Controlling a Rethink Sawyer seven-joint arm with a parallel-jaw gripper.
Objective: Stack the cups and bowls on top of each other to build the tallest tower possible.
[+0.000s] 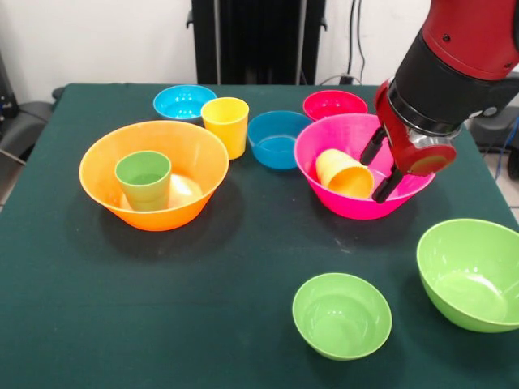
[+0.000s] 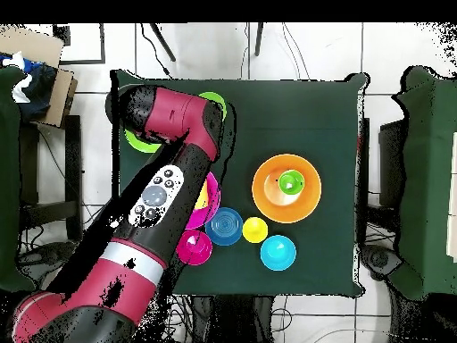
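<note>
A dark green table (image 1: 243, 243). In the pink bowl (image 1: 324, 154), at three o'clock, the orange-yellow cup (image 1: 345, 173) lies tipped (glossy, tapered), mouth toward ten o'clock. The gripper (image 1: 379, 170) stands beside it, fingers spread, pinching nothing.

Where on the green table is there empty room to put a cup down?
Bare cloth lies in front of the orange bowl, stretching to the small green bowl. It is crowded at the back, where the yellow cup, blue bowl and pink bowl sit close together, with the gripper above the pink one.
</note>
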